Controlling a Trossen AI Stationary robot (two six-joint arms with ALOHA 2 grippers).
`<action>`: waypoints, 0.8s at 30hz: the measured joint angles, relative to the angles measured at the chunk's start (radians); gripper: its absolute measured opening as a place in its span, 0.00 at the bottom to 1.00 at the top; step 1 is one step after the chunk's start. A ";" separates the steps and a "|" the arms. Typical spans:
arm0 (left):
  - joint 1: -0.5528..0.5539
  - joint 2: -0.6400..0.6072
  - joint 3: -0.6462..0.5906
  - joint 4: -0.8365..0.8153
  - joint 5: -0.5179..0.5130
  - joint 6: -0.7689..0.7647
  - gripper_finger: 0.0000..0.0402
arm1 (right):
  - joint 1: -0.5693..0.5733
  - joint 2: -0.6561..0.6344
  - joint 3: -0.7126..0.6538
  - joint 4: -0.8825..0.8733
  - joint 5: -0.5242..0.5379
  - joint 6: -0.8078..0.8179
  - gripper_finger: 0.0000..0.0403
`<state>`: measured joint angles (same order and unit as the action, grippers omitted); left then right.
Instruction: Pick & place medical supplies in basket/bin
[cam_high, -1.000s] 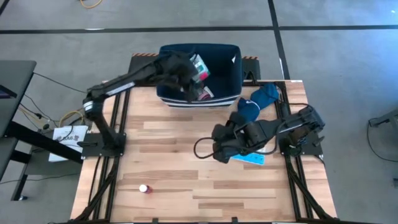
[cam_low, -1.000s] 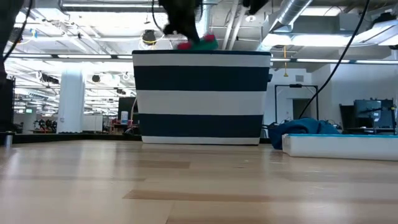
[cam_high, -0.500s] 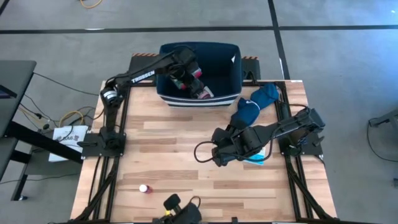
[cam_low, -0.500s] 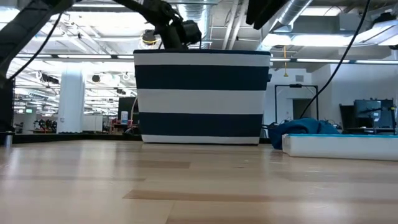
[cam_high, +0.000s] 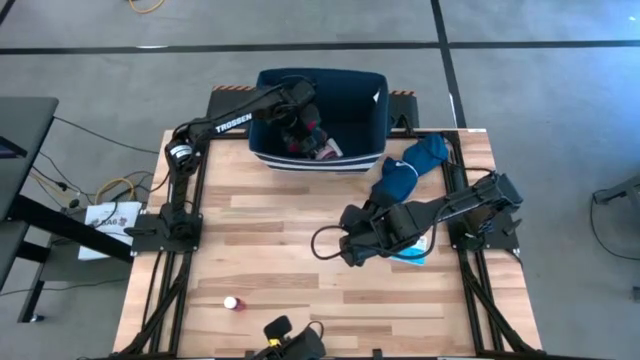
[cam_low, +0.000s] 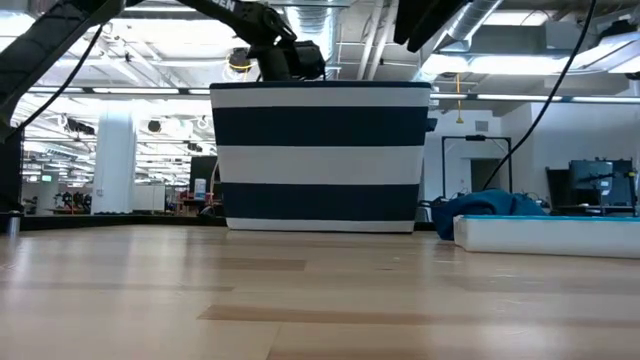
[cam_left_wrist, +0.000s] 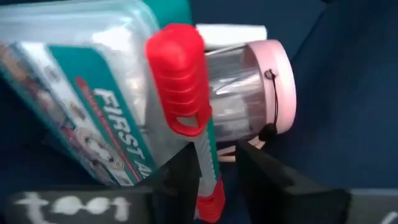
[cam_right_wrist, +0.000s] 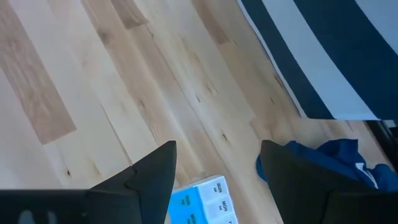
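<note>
Left gripper (cam_left_wrist: 214, 165) inside bin (cam_high: 372, 125), fingers opening beside box (cam_left_wrist: 93, 93), pink roll (cam_left_wrist: 258, 93) just beyond, right gripper (cam_right_wrist: 217, 165) spread above organizer (cam_right_wrist: 199, 202).

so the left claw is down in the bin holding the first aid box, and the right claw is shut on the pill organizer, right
Only the left claw being in the bin is right. The right claw is open above the pill organizer, holding nothing, as the right wrist view shows. The left claw is indeed down in the bin, but opening beside the first aid box, not gripping it.
</note>
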<state>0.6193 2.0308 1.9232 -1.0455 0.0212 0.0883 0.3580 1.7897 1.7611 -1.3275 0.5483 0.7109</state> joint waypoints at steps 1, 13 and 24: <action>0.000 0.000 0.000 -0.005 0.000 0.002 0.26 | 0.000 0.000 0.000 0.000 -0.001 0.004 0.56; -0.019 -0.002 0.266 -0.256 -0.040 0.011 0.30 | 0.001 0.000 0.000 -0.003 -0.024 0.023 0.56; -0.063 -0.051 0.412 -0.429 -0.032 -0.002 0.30 | 0.002 0.000 0.000 -0.003 -0.024 0.023 0.56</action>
<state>0.5564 1.9800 2.3352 -1.4747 -0.0110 0.0867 0.3603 1.7895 1.7615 -1.3303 0.5243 0.7341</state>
